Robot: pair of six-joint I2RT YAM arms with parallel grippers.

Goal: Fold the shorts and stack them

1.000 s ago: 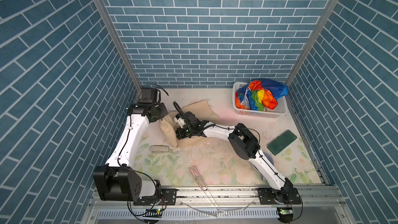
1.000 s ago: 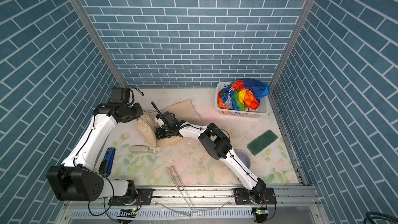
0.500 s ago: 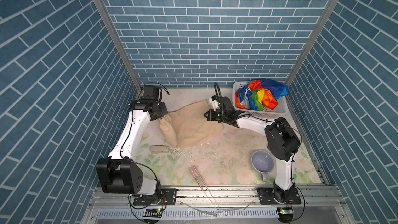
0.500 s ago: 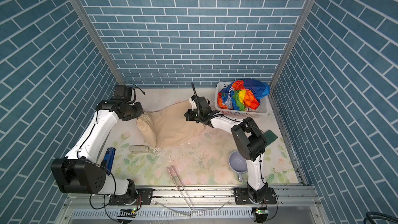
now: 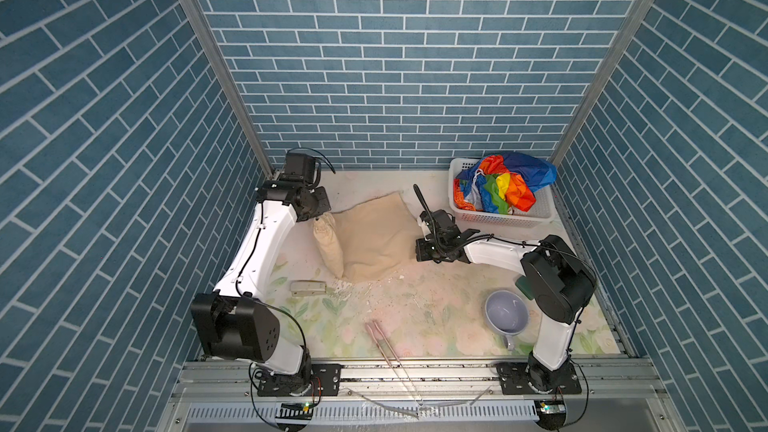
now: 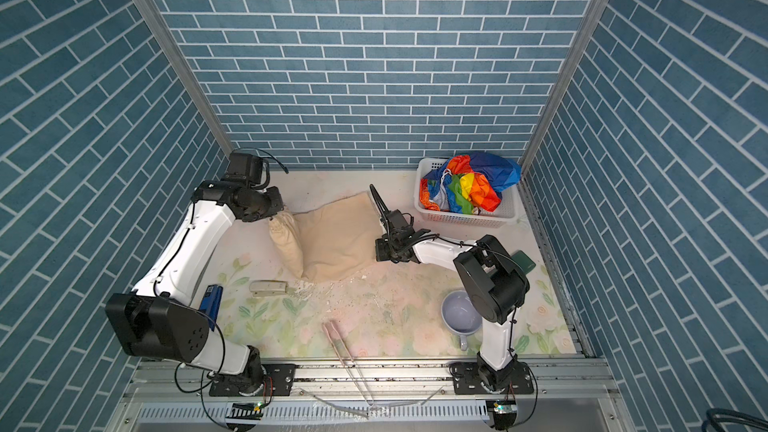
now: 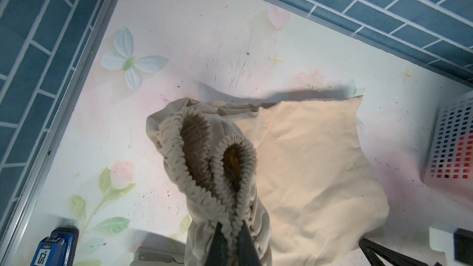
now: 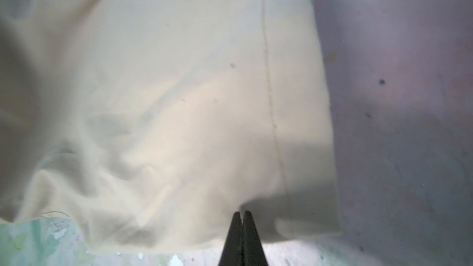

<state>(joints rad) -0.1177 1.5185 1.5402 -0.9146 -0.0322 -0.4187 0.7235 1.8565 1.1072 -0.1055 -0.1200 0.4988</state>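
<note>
The left gripper (image 7: pixel 230 226) is clamping its jaws on the gathered waistband of the beige shorts (image 7: pixel 307 162), which are lying spread between the two grippers. The right gripper (image 8: pixel 242 214) is holding its jaws fully closed on nothing, with its tips just over the hemmed corner of the cloth. The rainbow-striped shorts (image 5: pixel 505 184) are sitting bunched in the white basket (image 5: pixel 498 218), well apart from both sets of jaws.

The floral-printed worktop (image 5: pixel 415 309) carries the beige shorts (image 5: pixel 374 238) at mid-frame (waist end lifted), a white basket (image 5: pixel 498 218) right of centre, a lavender mug (image 5: pixel 505 311) lower right, a pale stapler (image 5: pixel 307 288) and pink sticks (image 5: pixel 380 340) below.
</note>
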